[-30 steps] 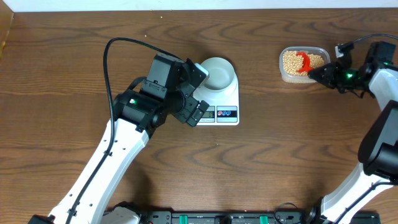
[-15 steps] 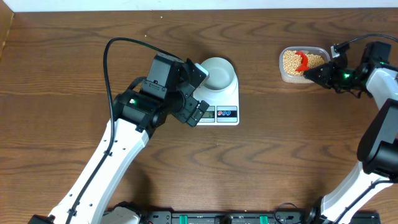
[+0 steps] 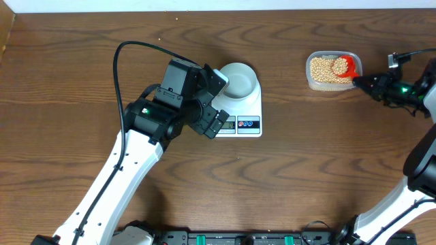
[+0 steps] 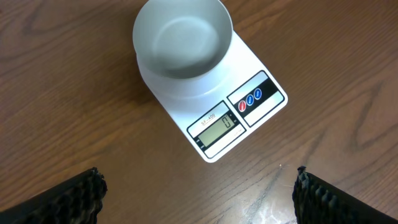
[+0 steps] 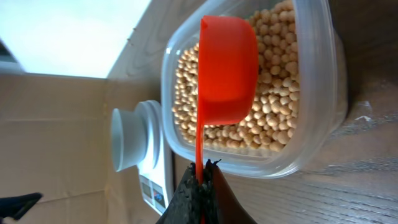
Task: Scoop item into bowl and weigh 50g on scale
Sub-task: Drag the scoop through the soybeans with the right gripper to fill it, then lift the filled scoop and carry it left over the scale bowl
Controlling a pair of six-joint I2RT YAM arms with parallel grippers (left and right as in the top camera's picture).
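The pale bowl (image 3: 238,79) stands empty on the white scale (image 3: 246,114); in the left wrist view the bowl (image 4: 182,43) sits on the scale (image 4: 261,106), whose display reads 0. Tan beans (image 3: 321,71) fill a clear tub (image 3: 310,80) at the right. My right gripper (image 3: 366,84) is shut on the handle of a red scoop (image 3: 345,66), whose cup holds beans over the tub. In the right wrist view the scoop (image 5: 227,62) shows its underside above the beans (image 5: 273,118). My left gripper (image 4: 198,196) is open and empty, just left of the scale.
The table's far edge meets a white wall at the top. A black cable loops from the left arm (image 3: 146,116). The right arm (image 3: 422,136) runs down the right edge.
My right gripper has drawn back to the right and the scoop has turned cup-up, now holding beans at the tub's right side. The left arm has not moved.
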